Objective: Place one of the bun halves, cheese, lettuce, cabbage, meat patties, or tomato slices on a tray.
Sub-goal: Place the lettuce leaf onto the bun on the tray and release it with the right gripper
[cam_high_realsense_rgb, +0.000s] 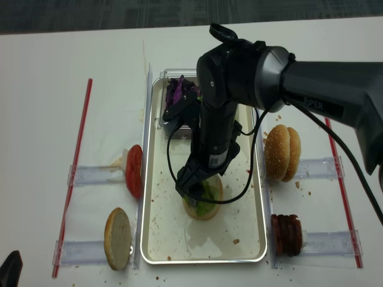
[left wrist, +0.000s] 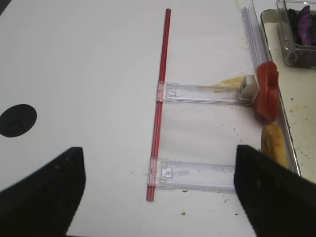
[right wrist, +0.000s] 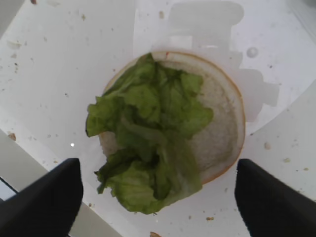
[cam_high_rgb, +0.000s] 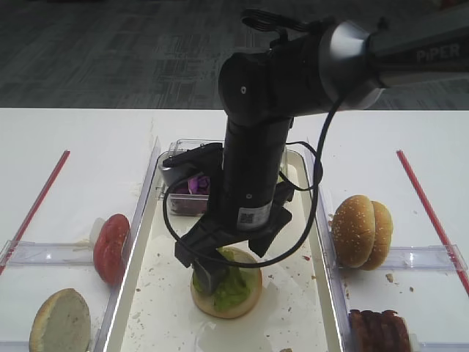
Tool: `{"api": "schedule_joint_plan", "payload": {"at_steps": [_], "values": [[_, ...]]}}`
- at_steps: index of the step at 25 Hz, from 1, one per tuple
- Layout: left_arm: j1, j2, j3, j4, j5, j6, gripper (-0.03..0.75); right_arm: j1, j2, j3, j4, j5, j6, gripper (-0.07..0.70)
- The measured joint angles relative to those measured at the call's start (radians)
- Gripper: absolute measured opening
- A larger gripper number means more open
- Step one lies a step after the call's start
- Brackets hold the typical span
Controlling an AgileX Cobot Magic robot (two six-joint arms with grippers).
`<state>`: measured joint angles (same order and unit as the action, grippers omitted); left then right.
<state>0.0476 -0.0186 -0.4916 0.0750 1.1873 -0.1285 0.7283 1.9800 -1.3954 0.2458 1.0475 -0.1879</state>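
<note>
A light green ruffled lettuce [right wrist: 148, 148] clump lies on a pale flat-faced bun half [right wrist: 222, 128] on the crumb-speckled floor of the metal tray [right wrist: 59, 64]. My right gripper [right wrist: 158, 197] hangs just above it, open, its dark fingers wide apart on either side and touching nothing. In the high view the same gripper [cam_high_rgb: 212, 268] partly hides the lettuce [cam_high_rgb: 238, 282] and bun half [cam_high_rgb: 234, 304]. My left gripper [left wrist: 158, 192] is open over bare table to the left of the tray, holding nothing.
A clear box of purple cabbage [cam_high_rgb: 196, 185] sits at the tray's far end. A tomato slice [cam_high_rgb: 110, 248] and a cream bun half [cam_high_rgb: 60, 321] stand left of the tray [cam_high_rgb: 293, 308]. Sesame buns [cam_high_rgb: 360, 231] and meat patties [cam_high_rgb: 379, 331] stand on the right. Red strips [left wrist: 160, 98] lie on the table.
</note>
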Motion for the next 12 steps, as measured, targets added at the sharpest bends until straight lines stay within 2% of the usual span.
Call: {"api": "schedule_joint_plan", "payload": {"at_steps": [7,12], "values": [[0.000,0.000,0.000,0.000,0.000,0.000,0.599,0.000,-0.020,0.000,-0.002,0.001,0.000,0.676],[0.000,0.000,0.000,0.000,0.000,0.000,0.599,0.000,-0.136,-0.012,-0.011,0.014,0.000,0.676]]}}
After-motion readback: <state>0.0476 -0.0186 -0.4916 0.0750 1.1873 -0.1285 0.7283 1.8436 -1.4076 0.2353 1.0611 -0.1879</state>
